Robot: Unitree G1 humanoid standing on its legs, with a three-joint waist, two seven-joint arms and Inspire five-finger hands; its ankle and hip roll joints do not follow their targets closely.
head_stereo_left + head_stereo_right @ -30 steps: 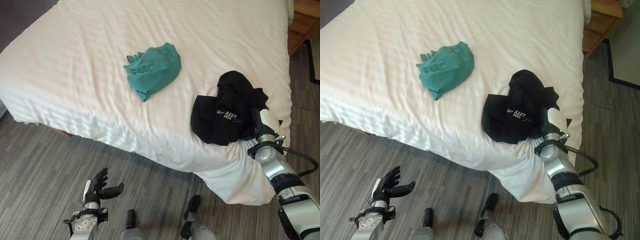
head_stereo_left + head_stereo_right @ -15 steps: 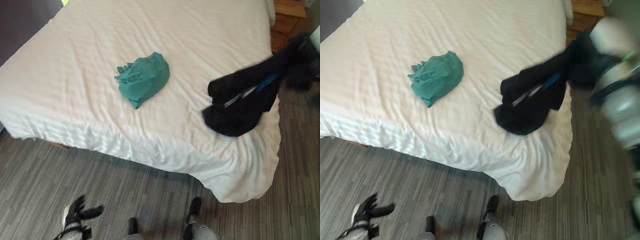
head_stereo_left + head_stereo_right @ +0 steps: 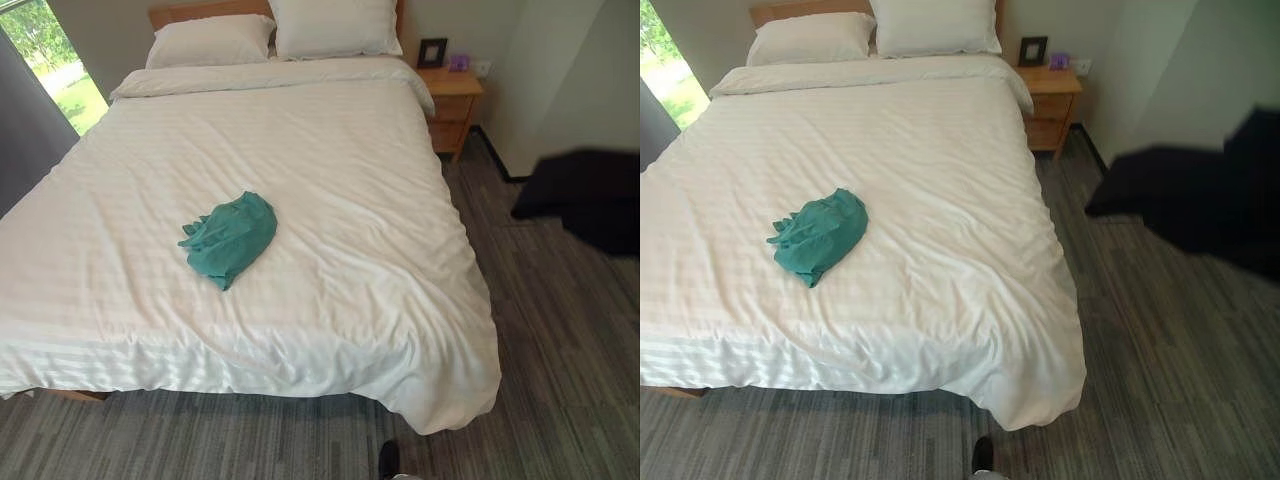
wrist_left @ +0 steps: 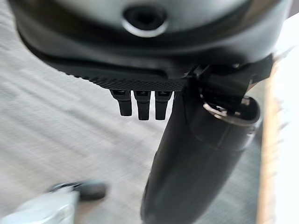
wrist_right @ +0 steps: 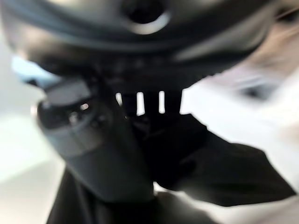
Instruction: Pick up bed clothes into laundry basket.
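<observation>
Right hand point(image 5: 93, 140) shows up close in its wrist view, thumb and fingers curled round the black garment point(image 3: 1200, 200), which hangs in the air off the bed's point(image 3: 330, 150) right side, blurred and cut by the frame edge. Left hand point(image 4: 196, 154) hangs over the floor point(image 3: 560, 340), fingers relaxed, holding nothing. A teal garment point(image 3: 228, 238) lies mid-bed, well apart from both, bare sheet around it.

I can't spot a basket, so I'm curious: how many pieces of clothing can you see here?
2. A green garment lies crumpled on the bed. A black garment hangs in the air beyond the bed's right side, gripped by the right hand. More could be out of sight.
</observation>
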